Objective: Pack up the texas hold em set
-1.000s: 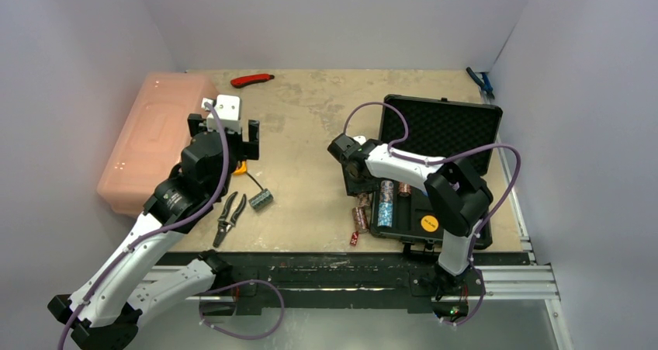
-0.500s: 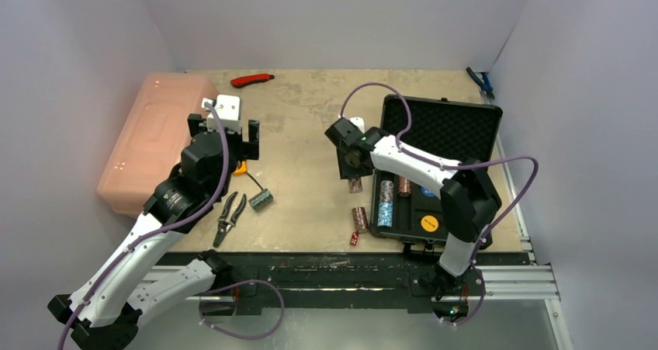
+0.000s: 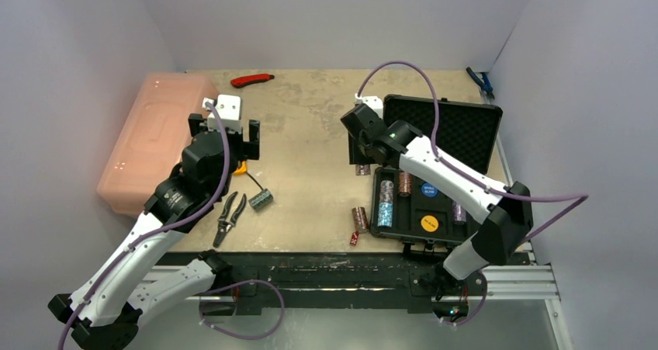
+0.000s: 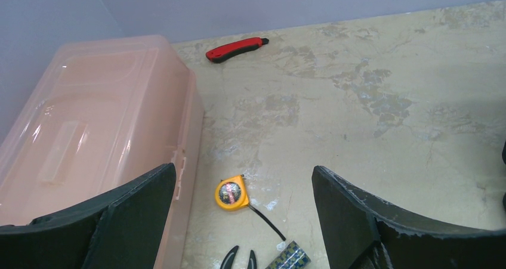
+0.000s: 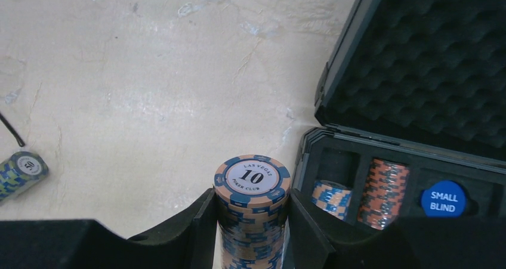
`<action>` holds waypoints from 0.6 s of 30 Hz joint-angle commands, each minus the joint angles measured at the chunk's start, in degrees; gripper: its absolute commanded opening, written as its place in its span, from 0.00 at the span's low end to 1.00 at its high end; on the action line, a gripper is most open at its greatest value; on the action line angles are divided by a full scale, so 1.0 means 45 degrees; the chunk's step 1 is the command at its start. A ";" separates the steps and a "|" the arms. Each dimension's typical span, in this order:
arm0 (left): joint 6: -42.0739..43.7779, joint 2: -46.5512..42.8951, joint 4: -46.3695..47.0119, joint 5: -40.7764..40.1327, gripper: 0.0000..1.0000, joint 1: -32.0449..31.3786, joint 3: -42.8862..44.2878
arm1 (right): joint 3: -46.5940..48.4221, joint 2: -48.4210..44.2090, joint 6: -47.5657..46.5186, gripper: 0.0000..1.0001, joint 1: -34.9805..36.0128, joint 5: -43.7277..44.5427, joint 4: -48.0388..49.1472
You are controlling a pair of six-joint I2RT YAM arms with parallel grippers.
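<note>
Clamping the chip stack upright, the right jaws should carry it level over the case just to their right and lower it squarely inside; the left jaws gape empty.

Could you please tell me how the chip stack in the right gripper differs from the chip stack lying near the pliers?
The held stack stands upright, clamped in the right gripper; the loose stack lies on its side, untouched. The held stack is salmon and blue, marked 10; the loose stack is blue, green and yellow, marked 50. Both are poker chips outside the case.
</note>
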 commanded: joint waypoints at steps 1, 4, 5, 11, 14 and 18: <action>0.0201 -0.0010 0.0514 -0.0133 0.84 0.0044 -0.0003 | 0.0212 -0.1248 0.0139 0.00 0.0055 0.1023 -0.0336; 0.0207 -0.0010 0.0516 -0.0149 0.84 0.0032 -0.0008 | -0.0103 -0.1786 0.0296 0.00 0.0054 0.1140 -0.0551; 0.0207 -0.0010 0.0517 -0.0155 0.84 0.0035 -0.0012 | -0.0199 -0.1957 0.0369 0.00 0.0055 0.1186 -0.0627; 0.0173 0.0085 0.0482 -0.0067 0.84 0.0039 -0.0013 | -0.1147 -0.3017 0.0707 0.00 0.0038 0.1568 -0.0917; 0.0158 0.0127 0.0478 -0.0081 0.84 0.0030 -0.0011 | -0.1656 -0.3564 0.0980 0.00 0.0035 0.1795 -0.0925; 0.0158 0.0181 0.0460 -0.0072 0.84 0.0042 -0.0003 | -0.2172 -0.4235 0.1510 0.00 0.0034 0.2454 -0.1269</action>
